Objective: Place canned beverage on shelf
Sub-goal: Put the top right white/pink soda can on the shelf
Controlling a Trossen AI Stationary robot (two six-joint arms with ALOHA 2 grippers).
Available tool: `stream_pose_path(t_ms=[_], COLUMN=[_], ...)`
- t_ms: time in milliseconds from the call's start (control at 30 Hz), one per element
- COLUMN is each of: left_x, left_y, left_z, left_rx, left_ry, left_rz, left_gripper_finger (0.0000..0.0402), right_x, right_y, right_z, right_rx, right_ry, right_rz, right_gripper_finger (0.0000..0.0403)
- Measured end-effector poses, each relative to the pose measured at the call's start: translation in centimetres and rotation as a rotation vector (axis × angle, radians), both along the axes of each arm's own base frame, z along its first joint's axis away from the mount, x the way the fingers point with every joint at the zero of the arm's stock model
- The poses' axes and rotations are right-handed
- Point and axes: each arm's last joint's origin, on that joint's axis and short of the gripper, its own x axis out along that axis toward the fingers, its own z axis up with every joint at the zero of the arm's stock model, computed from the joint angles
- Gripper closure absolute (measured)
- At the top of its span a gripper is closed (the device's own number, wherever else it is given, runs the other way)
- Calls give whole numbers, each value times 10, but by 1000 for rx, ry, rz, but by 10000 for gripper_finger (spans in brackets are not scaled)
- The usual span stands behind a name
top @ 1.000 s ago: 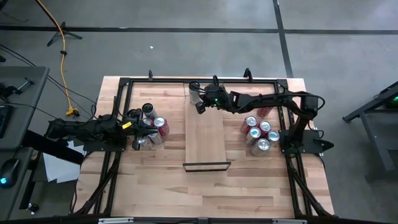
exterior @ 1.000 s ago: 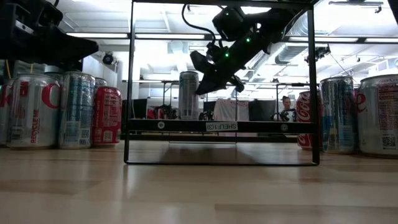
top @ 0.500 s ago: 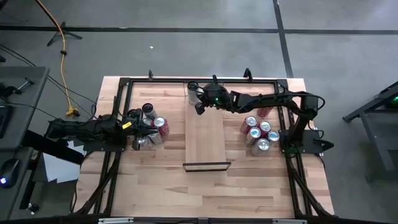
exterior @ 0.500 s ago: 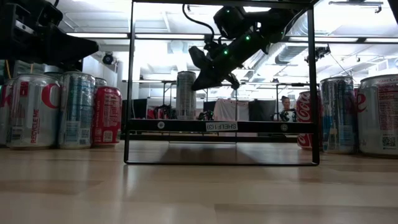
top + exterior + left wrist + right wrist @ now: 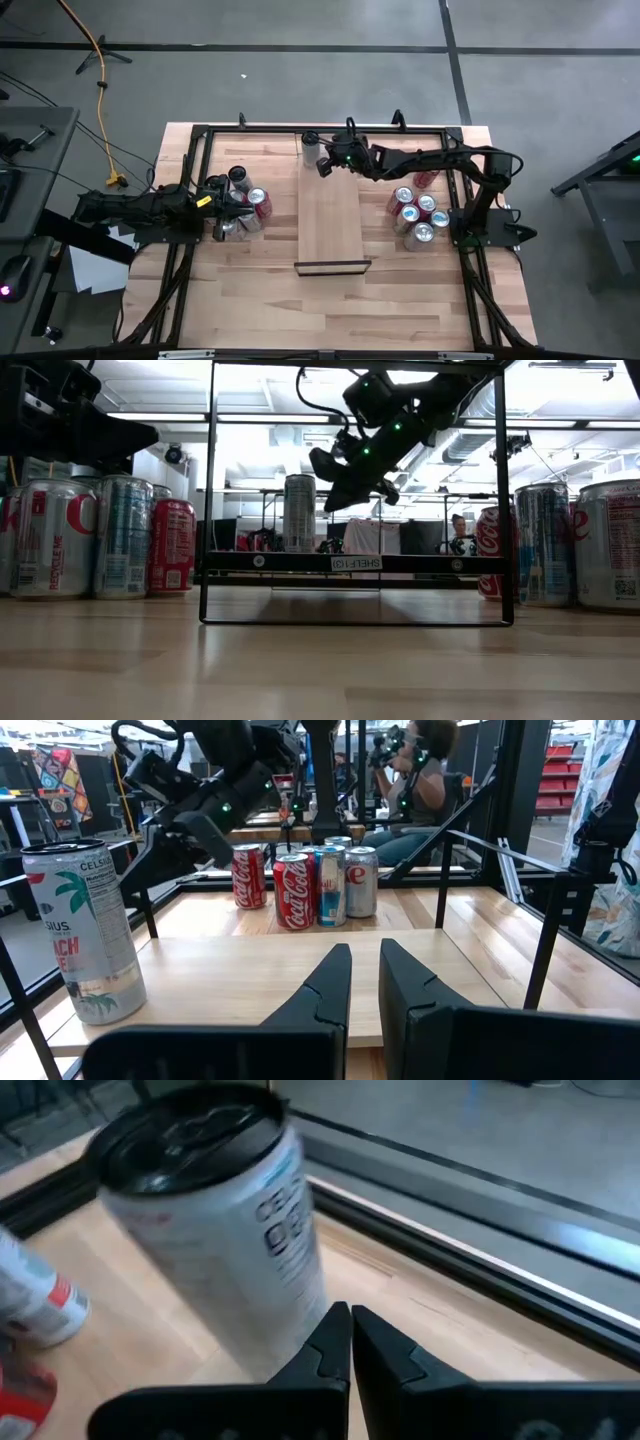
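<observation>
Pale wood: the shelf (image 5: 330,215) lies along the middle of the butcher-block desk (image 5: 250,290), its black lip at the near end. I find the tall silver can (image 5: 311,147) standing upright at the shelf's far left corner. My right gripper (image 5: 323,166) hangs just right of it, raised, fingers pressed together, holding nothing. My left gripper (image 5: 248,212) waits at the left among a cluster of cans (image 5: 245,200), fingers likewise pressed together and empty. A second cluster of cans (image 5: 415,212) stands on the right, beside the right arm's base. A black frame (image 5: 200,135) borders the desk.

The low view shows the silver can (image 5: 299,512) clear of the raised gripper (image 5: 335,478). The left wrist view shows a person (image 5: 420,780) seated beyond the desk.
</observation>
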Motion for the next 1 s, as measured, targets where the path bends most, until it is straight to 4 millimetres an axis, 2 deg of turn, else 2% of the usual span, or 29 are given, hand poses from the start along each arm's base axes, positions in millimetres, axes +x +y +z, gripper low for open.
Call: stream_pose_path(t_ms=[433,733,1000], left_x=[0,0,0], left_y=[0,0,0], left_z=[0,0,0], left_rx=[0,0,0], left_ry=[0,1,1], left_rz=[0,0,0], left_gripper_finger=[396,396,396], right_x=[1,12,28], right_y=[-9,-16,-22], right_z=[6,22,12], right_rx=[15,-9,14], right_ry=[-91,-111,-85], right_rz=[-18,-15,3], right_gripper_finger=[403,403,403])
